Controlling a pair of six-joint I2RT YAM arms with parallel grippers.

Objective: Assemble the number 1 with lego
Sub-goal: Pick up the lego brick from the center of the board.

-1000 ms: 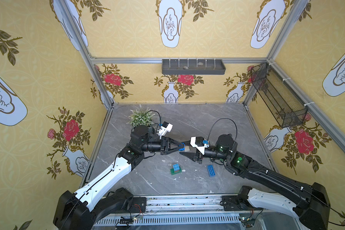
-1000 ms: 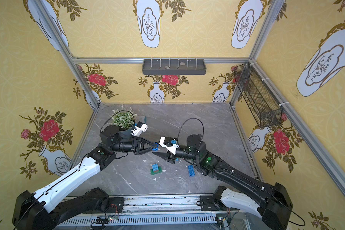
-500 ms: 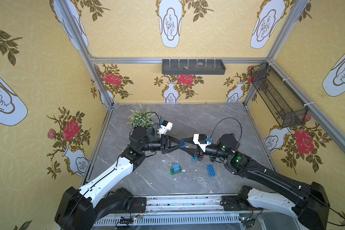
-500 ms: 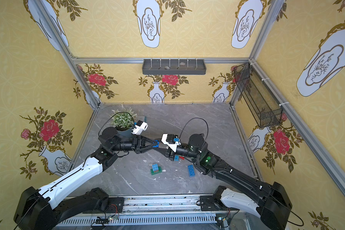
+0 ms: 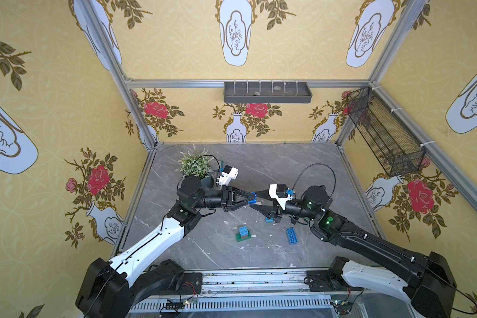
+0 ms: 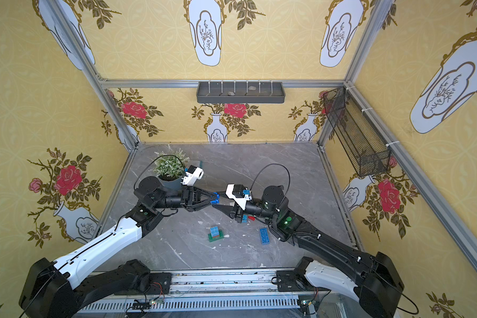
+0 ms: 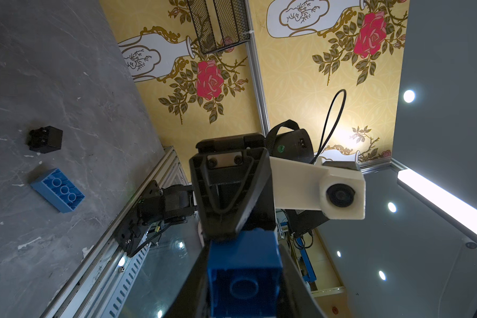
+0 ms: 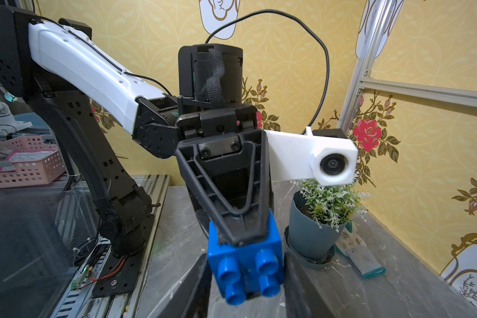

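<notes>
My left gripper (image 5: 249, 200) is shut on a blue square lego brick (image 5: 253, 200), held in the air above the middle of the table. In the left wrist view the brick's (image 7: 244, 278) hollow underside faces the camera between the left gripper's (image 7: 244, 283) fingers. My right gripper (image 5: 255, 200) meets it head-on. In the right wrist view the right gripper (image 8: 244, 291) stands open, one finger on each side of the brick (image 8: 245, 264) with narrow gaps, and the studs point at the camera. In a top view the brick (image 6: 214, 198) sits where both grippers meet.
On the table lie a green plate with blue bricks stacked on it (image 5: 243, 233), a long blue brick (image 5: 292, 236), a blue brick (image 5: 269, 219) under the right gripper, a red brick (image 6: 250, 218) and a black brick (image 7: 45, 139). A potted plant (image 5: 194, 165) stands behind the left arm.
The two grippers have drawn level with each other in the air. The right gripper has shifted slightly, and its fingers now straddle the blue brick that the left gripper holds.
</notes>
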